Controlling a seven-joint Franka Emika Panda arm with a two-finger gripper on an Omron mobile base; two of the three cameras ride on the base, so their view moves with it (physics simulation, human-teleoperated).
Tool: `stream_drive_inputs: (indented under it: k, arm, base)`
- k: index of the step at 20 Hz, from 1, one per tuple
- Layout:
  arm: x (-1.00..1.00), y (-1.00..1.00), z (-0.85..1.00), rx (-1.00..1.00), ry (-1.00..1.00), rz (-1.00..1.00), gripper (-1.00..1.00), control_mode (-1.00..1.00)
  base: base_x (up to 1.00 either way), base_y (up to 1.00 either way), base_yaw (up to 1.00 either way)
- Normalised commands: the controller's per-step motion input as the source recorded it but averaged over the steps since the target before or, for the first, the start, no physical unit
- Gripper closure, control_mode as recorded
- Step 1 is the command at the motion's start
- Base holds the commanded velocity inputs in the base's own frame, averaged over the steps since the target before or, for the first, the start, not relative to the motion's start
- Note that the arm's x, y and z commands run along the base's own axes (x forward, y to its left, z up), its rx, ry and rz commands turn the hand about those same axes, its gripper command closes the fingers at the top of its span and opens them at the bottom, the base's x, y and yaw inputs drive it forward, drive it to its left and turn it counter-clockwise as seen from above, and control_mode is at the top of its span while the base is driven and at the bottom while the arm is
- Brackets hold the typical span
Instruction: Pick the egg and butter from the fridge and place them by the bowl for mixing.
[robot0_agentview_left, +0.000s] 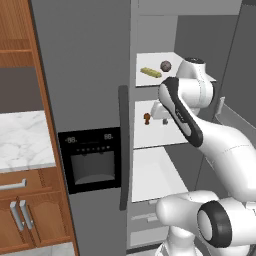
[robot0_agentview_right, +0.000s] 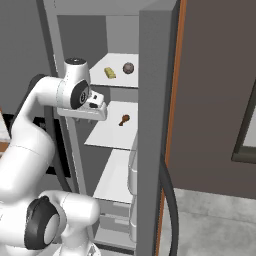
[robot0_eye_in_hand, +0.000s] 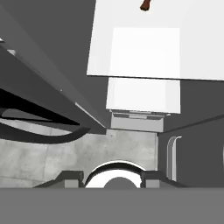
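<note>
With the fridge (robot0_agentview_left: 85, 75) door swung wide, I have the white shelves exposed between the grey side wall on one flank and the door edge with its long dark handle (robot0_agentview_left: 123, 150) on the other. On the top shelf (robot0_agentview_right: 117, 80) the butter (robot0_agentview_left: 150, 72) lies just beside the egg (robot0_agentview_left: 166, 65), apart from it, both back from the front lip. On the middle shelf (robot0_agentview_right: 107, 135) a small brown stalked item (robot0_agentview_right: 124, 119) stands alone with bare white room around it; the lower shelf (robot0_agentview_left: 150, 175) looks bare too.

My arm rises from the base, bends up through its dark-jointed elbow (robot0_agentview_left: 177, 107) and folds so the hand sits at the front edge of the middle shelf, under the top shelf's lip. The gripper (robot0_agentview_right: 95, 116) points down, since the hand view looks past the shelf fronts to the grey floor (robot0_eye_in_hand: 52, 153). Its fingers (robot0_eye_in_hand: 70, 177) stand wide apart and hold nothing; neither egg nor butter is touched.
</note>
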Motion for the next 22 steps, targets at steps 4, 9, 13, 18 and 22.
stream_drive_inputs:
  k: [4,9,13,18,22]
  arm:
    - [-0.01,0.0,0.0,0.0,0.0,0.0,-1.0,-1.0]
    - [-0.05,-0.06,-0.01,0.0,-0.08,-0.05,-1.0,-1.0]
    - [0.0,-0.09,0.03,0.0,-0.18,-0.18,-1.0,-1.0]
    - [0.03,-0.06,0.21,0.02,-0.13,-0.13,-1.0,-1.0]
    - [0.12,-0.03,0.33,0.0,-0.07,-0.07,-1.0,-1.0]
  base:
    - [0.0,0.0,0.0]
    - [0.0,0.0,0.0]
    - [0.0,0.0,0.0]
    - [0.0,0.0,0.0]
    - [0.0,0.0,0.0]
